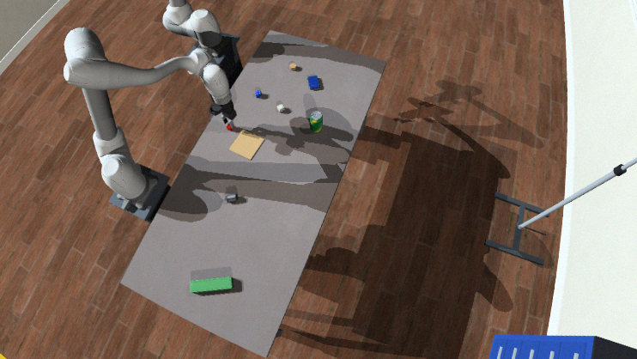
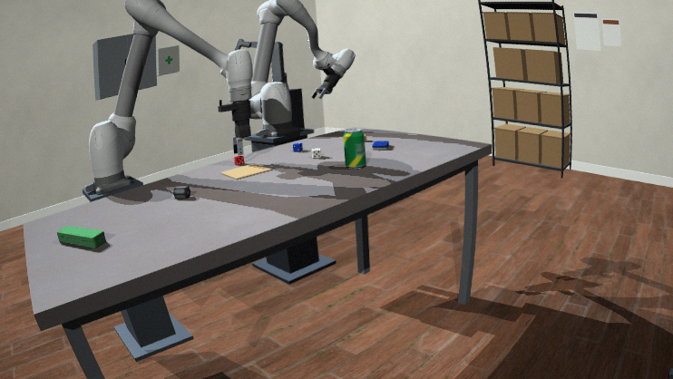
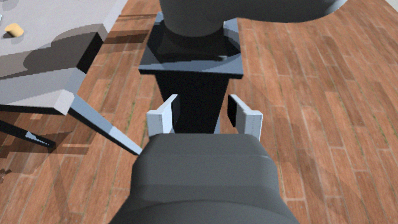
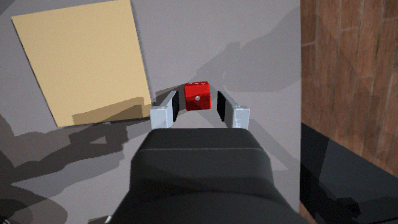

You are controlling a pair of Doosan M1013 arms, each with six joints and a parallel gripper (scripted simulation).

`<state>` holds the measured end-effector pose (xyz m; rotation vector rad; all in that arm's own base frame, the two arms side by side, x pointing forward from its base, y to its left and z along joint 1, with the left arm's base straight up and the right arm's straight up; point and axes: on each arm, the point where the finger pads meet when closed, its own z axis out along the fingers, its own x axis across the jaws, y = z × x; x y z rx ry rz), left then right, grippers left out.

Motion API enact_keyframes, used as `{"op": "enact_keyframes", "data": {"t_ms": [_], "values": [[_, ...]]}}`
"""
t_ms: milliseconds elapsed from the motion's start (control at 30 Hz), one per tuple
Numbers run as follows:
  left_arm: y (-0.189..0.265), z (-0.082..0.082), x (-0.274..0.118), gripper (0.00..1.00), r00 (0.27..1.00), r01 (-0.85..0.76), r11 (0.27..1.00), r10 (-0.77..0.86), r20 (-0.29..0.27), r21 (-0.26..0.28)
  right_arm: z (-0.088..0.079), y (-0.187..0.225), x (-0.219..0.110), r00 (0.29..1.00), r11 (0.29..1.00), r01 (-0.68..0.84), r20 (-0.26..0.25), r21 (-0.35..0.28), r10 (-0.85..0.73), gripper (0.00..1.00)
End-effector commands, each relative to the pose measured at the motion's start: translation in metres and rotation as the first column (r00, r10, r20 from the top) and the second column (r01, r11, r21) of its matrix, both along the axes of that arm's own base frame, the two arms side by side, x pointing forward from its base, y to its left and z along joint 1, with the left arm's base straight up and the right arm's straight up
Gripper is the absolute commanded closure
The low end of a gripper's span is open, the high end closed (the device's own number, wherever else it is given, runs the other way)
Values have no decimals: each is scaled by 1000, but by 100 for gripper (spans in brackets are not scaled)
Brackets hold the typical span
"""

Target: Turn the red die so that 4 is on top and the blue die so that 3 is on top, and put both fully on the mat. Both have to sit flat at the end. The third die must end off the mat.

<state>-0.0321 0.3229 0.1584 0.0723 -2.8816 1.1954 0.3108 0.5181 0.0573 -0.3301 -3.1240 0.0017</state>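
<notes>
So the right gripper (image 1: 227, 121) (image 2: 238, 149) (image 4: 198, 100) is open, nothing between its fingers, and it's right over the red die (image 1: 229, 127) (image 2: 238, 160) (image 4: 198, 96), which sits on the table just off the mat (image 1: 246, 144) (image 2: 246, 171) (image 4: 82, 65). In the right wrist view the mat is at about 10 o'clock from the die, and the face toward the camera shows a single pip. I'd call this step the grab before a roll to get 4 up. My take: line the die up midway between the pads first, keep its sides parallel to them, go down straight, then close gently so it doesn't twist or squirt out. Grip low enough for a solid hold, but don't scrape the table. Pick the pair of faces that leaves the 4 free to come up, and recheck the pips after. The blue die (image 1: 258, 94) (image 2: 297, 147) is at roughly 1 o'clock from the red one in the top view, also off the mat. Left gripper (image 2: 318, 92) (image 3: 204, 111) is open and empty, parked away from the table.
</notes>
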Motion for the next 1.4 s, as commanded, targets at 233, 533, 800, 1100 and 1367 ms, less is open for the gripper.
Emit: {"op": "enact_keyframes", "data": {"t_ms": [233, 533, 800, 1100, 1367], "values": [[0, 0, 0, 0, 1000, 0, 1000, 0, 0, 1, -2, 0, 0, 1000, 1000, 0, 0, 1, 0, 13], [0, 0, 0, 0, 1000, 0, 1000, 0, 0, 1, -2, 0, 0, 1000, 1000, 0, 0, 1, 0, 13], [0, 0, 0, 0, 1000, 0, 1000, 0, 0, 1, -8, 0, 0, 1000, 1000, 0, 0, 1, 0, 13], [0, 0, 0, 0, 1000, 0, 1000, 0, 0, 1, -22, 0, 0, 1000, 1000, 0, 0, 1, 0, 13], [0, 0, 0, 0, 1000, 0, 1000, 0, 0, 1, -36, 0, 0, 1000, 1000, 0, 0, 1, 0, 13]]}}
